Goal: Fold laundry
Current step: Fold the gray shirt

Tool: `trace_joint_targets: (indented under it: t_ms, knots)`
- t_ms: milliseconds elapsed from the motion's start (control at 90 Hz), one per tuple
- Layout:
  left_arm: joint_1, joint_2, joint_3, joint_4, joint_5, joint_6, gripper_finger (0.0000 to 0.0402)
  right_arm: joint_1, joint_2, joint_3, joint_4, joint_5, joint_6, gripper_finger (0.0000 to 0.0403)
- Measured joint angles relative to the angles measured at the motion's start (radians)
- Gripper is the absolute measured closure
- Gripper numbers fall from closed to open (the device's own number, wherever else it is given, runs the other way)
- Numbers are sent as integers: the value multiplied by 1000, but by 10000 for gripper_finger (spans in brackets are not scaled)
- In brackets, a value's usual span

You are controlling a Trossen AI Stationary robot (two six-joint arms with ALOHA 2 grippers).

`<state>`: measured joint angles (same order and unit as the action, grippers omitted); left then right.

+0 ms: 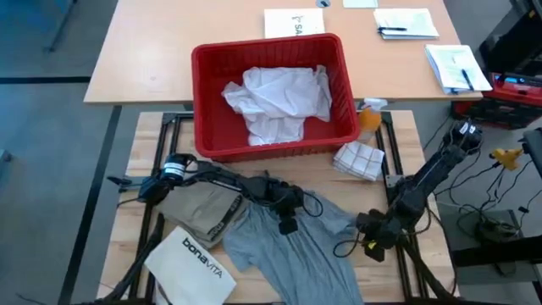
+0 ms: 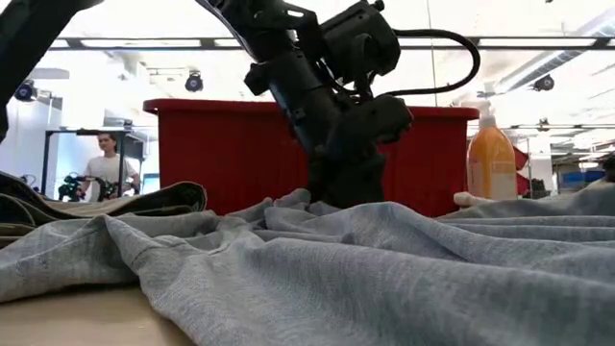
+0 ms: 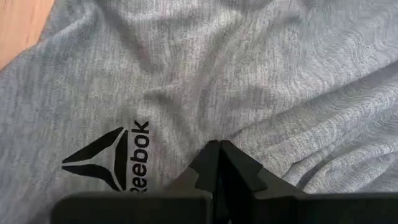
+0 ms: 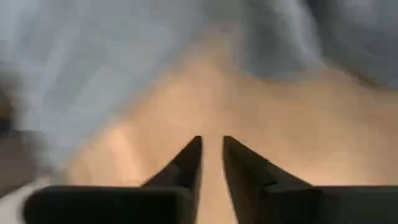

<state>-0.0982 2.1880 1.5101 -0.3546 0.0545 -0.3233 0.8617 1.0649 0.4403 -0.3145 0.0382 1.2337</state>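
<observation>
The grey T-shirt (image 1: 313, 246) lies spread and wrinkled on the near middle of the table, its Reebok print (image 3: 124, 158) showing in the left wrist view. My left gripper (image 1: 288, 222) stands on its upper middle, shut. The khaki piece (image 1: 199, 207) lies rumpled to the T-shirt's left. The white shirt (image 1: 275, 102) is crumpled inside the red basket (image 1: 212, 127) at the far middle. My right gripper (image 1: 370, 244) hovers by the T-shirt's right edge over bare wood, its fingers a little apart with nothing between them. My left gripper comes down on the T-shirt's chest area beside the print, fingers closed together with wrinkles of cloth (image 3: 186, 118) running up to their tips. The tips themselves hide how much cloth is pinched. The shirt lies on the table around them, bunched up at the fingers (image 2: 317, 207).
A stiff white bag printed "bonavita" (image 1: 193, 263) lies at the near left, overlapping the khaki piece. An orange bottle (image 1: 370, 117) and a folded checked cloth (image 1: 360, 159) sit right of the basket. Papers lie on the far table. A person (image 2: 106, 163) stands in the room behind.
</observation>
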Motion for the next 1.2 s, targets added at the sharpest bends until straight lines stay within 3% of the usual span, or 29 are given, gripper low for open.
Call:
trace_joint_targets:
  t_ms: [100,189,300,467,756,856,1000,1200]
  knots:
    - [0,0,0,1,1,0,402,10,-4,44,2,35,-49,226]
    - [1,0,0,1,1,0,402,16,-11,84,-120,134,-51,169]
    - [1,0,0,3,1,0,402,15,-20,114,-331,269,-39,147]
    - [1,0,0,6,4,7,402,-59,-23,96,-423,216,-81,191]
    - [2,1,0,20,3,11,402,-131,-16,74,-381,222,-175,337]
    - [2,1,0,21,3,11,402,-140,-14,56,-369,221,-197,369]
    - [2,1,0,21,3,11,402,-140,6,37,-296,215,-236,367]
    - [2,1,0,25,3,11,402,-141,62,36,-249,216,-276,306]
